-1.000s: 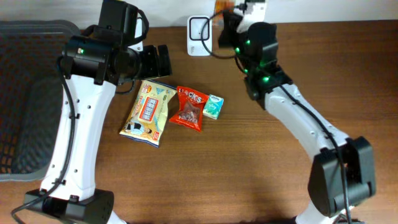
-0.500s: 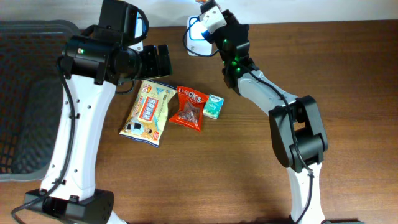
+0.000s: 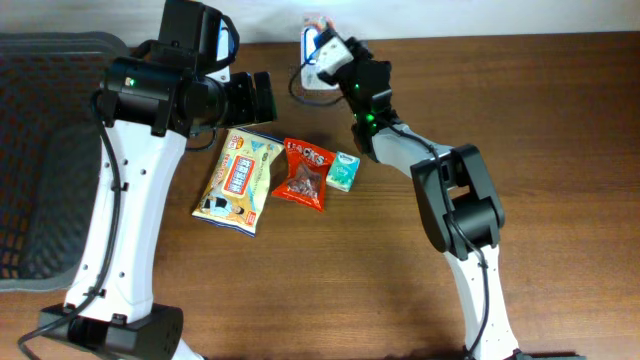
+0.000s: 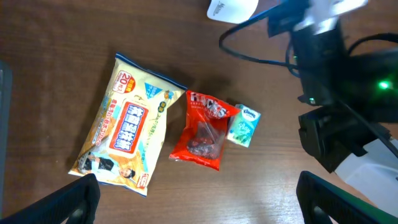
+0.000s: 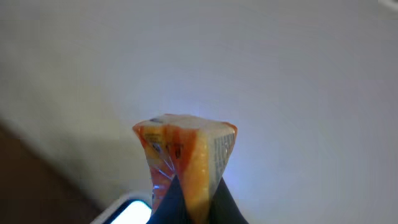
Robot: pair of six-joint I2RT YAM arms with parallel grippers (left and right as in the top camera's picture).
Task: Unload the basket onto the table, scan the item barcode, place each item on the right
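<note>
My right gripper (image 5: pixel 189 208) is shut on a small orange packet (image 5: pixel 186 152), the item, pinched at its lower end between the dark fingers. The packet stands up against a pale wall, and the scanner's lit window (image 5: pixel 127 211) glows just below and to its left. From overhead, the right gripper (image 3: pixel 328 38) is over the white scanner (image 3: pixel 318 60) at the table's back edge. My left gripper (image 4: pixel 202 202) hangs open above the table, its fingers (image 4: pixel 78 199) wide apart with nothing between them. No barcode is readable.
A yellow snack bag (image 3: pixel 240 180), a red packet (image 3: pixel 305 172) and a small teal tissue pack (image 3: pixel 343 171) lie side by side mid-table, under the left gripper (image 3: pixel 255 97). A dark mesh basket (image 3: pixel 40 150) sits at the left. The right gripper's black cable (image 4: pixel 261 56) loops nearby.
The right arm has swung left along the back edge, carrying the orange packet from right of the scanner to over it. The left arm has not moved.
</note>
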